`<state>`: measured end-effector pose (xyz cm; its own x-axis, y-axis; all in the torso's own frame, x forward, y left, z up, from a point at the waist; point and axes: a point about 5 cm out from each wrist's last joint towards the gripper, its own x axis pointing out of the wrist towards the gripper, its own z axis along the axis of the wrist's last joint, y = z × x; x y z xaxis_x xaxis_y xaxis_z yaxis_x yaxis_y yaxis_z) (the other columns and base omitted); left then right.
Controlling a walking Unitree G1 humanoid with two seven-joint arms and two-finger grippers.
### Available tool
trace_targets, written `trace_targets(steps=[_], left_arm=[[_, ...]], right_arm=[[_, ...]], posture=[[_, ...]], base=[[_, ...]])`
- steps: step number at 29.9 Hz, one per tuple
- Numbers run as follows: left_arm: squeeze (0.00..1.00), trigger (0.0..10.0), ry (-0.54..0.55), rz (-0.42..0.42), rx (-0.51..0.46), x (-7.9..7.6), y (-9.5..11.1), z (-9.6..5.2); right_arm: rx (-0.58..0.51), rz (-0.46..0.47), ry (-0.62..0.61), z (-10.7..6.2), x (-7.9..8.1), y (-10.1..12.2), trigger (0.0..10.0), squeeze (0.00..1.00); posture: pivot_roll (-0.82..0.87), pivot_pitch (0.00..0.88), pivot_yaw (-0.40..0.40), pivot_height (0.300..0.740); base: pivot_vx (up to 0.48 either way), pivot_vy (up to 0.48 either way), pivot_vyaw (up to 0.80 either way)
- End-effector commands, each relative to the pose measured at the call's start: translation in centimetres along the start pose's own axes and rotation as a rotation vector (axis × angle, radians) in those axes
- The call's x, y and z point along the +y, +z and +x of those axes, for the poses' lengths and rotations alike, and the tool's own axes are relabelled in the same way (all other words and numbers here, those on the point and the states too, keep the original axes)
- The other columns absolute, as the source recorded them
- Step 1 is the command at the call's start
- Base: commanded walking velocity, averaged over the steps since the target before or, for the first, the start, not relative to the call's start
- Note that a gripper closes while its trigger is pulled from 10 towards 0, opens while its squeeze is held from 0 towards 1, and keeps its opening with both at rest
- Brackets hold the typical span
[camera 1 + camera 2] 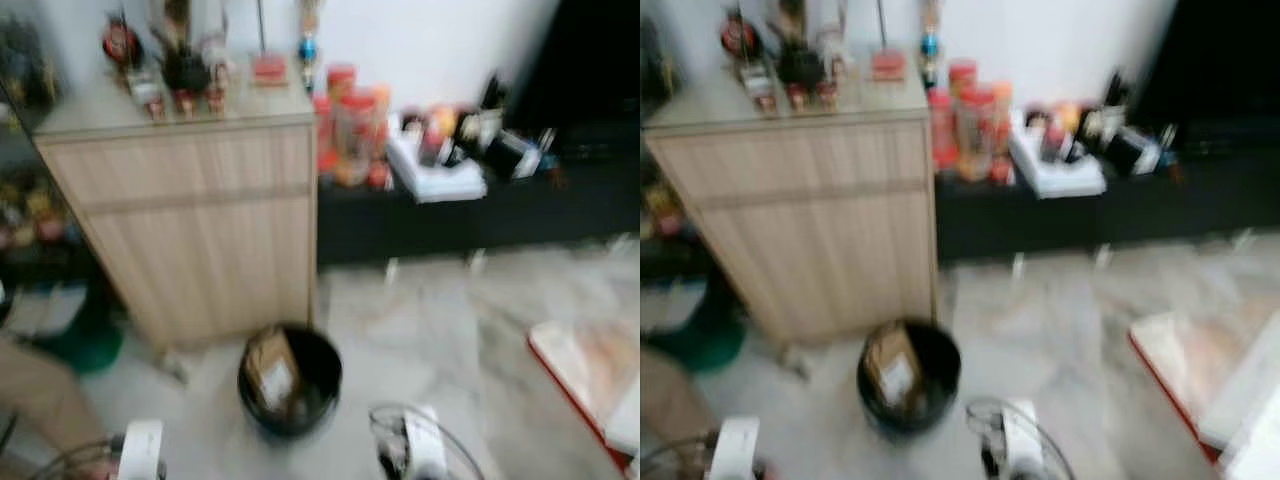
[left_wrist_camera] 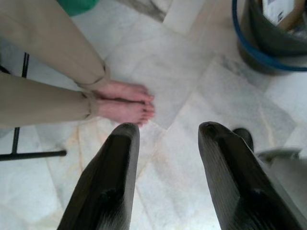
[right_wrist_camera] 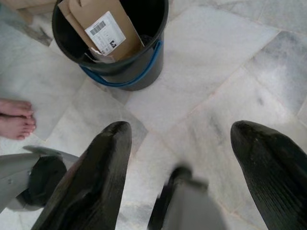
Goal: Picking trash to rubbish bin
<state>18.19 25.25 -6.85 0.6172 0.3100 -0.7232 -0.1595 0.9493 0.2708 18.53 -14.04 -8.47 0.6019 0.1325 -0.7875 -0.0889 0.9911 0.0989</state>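
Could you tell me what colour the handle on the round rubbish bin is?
Blue, looped around the black plastic bin; the right wrist view shows it best.

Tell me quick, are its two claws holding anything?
Left gripper: open, holding nothing, above pale marble floor.
Right gripper: open, holding nothing.

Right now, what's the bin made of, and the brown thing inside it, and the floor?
The bin looks like black plastic: smooth, slightly glossy wall, with a blue band around it. The brown thing inside seems to be cardboard or stiff paper packaging: flat, matte brown, with a white barcode label. The floor looks like polished marble or stone tile: pale with grey veins and straight joints.
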Motion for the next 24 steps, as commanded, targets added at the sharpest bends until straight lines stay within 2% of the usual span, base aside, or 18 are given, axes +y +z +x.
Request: trace_targets(steps=[1,5,11,13,15,18,19,20,22,24], left_arm=[[0.00,10.0,-0.002,0.004,0.009,-0.1,-0.2,-0.1],[0.00,10.0,0.000,0.006,0.006,-0.1,-0.2,0.0],[0.00,10.0,0.034,0.025,-0.050,0.1,1.1,0.2],[0.00,10.0,0.052,-0.003,-0.150,0.3,3.4,0.4],[0.00,10.0,0.058,-0.011,-0.202,0.3,4.6,0.5],[0.00,10.0,0.078,-0.031,-0.332,0.7,7.8,0.5],[0.00,10.0,0.088,-0.031,-0.428,0.8,10.1,0.3],[0.00,10.0,0.088,-0.031,-0.428,0.8,10.1,0.3],[0.00,10.0,0.082,-0.009,-0.567,0.6,13.3,-0.3],[0.00,10.0,0.075,-0.004,-0.662,0.4,15.5,-0.9]], right_arm=[[-0.015,0.006,-0.020,0.0,-0.7,0.4,10.0,0.00],[-0.022,0.004,-0.016,0.0,-0.6,0.6,10.0,0.00],[-0.081,-0.015,0.007,0.3,-0.1,2.3,10.0,0.00],[-0.146,-0.072,0.036,0.5,0.3,4.1,10.0,0.00],[-0.185,-0.080,0.046,0.6,0.5,5.1,10.0,0.00],[-0.296,-0.104,0.069,0.6,1.0,8.2,10.0,0.00],[-0.380,-0.114,0.090,0.5,1.5,10.5,10.0,0.00],[-0.380,-0.114,0.090,0.5,1.5,10.5,10.0,0.00],[-0.488,-0.125,0.123,0.1,2.2,13.5,10.0,0.00],[-0.571,-0.131,0.151,-0.3,2.9,15.7,10.0,0.00]], posture=[[-0.04,0.000,-0.005,0.740],[-0.04,0.000,-0.006,0.740],[-0.03,0.000,-0.008,0.740],[-0.04,0.000,-0.008,0.740],[-0.04,0.000,-0.008,0.740],[-0.04,0.000,-0.008,0.740],[-0.04,0.000,-0.005,0.740],[-0.04,0.000,-0.005,0.740],[-0.04,0.000,-0.005,0.740],[-0.04,0.000,-0.005,0.740]], base=[[-0.266,0.000,0.00],[-0.259,0.000,0.00],[0.000,0.000,0.00],[0.000,0.000,0.00],[0.000,0.000,0.00],[0.000,0.000,0.00],[0.000,0.000,0.00],[0.000,0.000,0.00],[0.000,0.000,0.00],[0.000,0.000,0.00]])
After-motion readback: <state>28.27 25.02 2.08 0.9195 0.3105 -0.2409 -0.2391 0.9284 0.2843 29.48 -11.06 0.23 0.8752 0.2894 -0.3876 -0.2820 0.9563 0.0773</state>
